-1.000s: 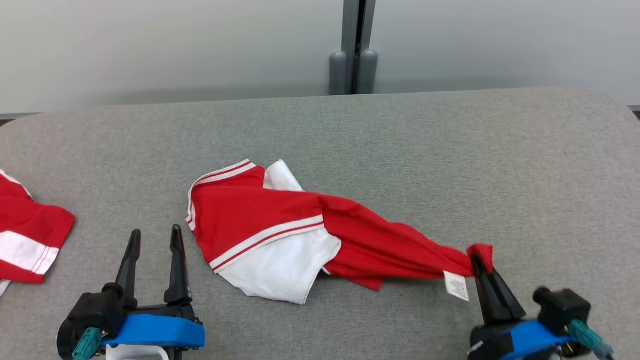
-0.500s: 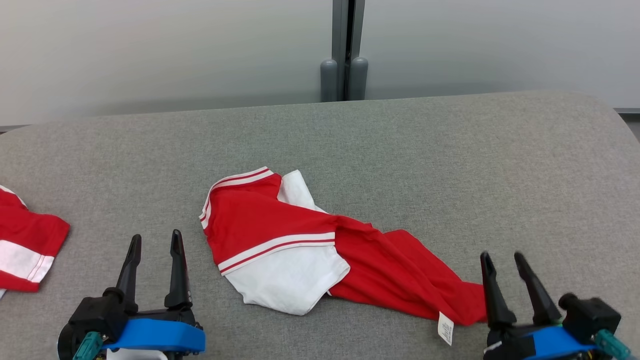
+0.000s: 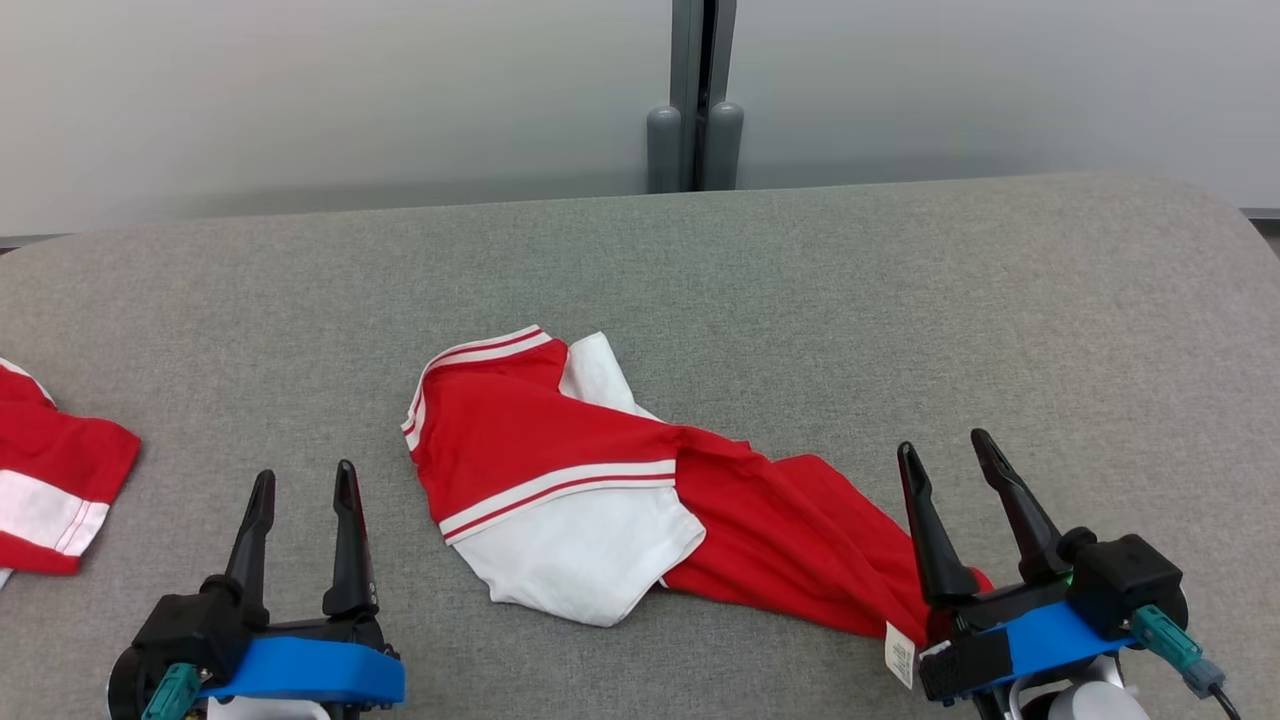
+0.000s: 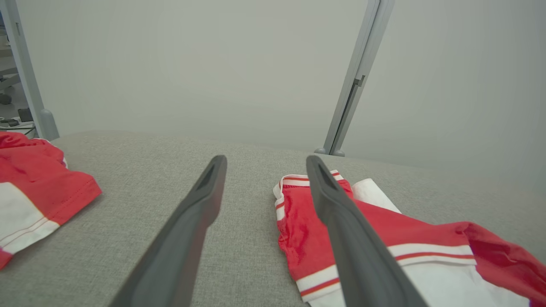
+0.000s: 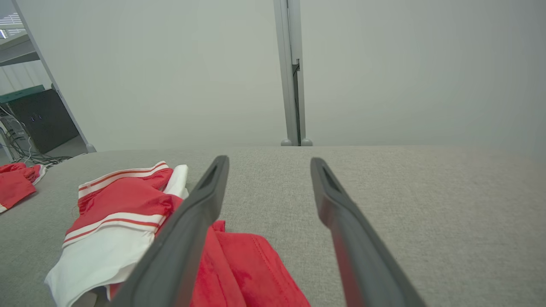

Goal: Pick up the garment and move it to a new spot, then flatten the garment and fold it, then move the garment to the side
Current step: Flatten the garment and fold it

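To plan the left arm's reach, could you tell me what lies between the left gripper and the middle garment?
Only bare grey padded surface lies between the left gripper and the garment, as the head view shows.

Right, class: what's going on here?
A two-armed robot is handling a red and white garment, which lies crumpled, not yet flattened, on the grey table. Both grippers are open and empty: the right gripper by the garment's red end, the left gripper apart from it. A second garment lies at the table's left edge.
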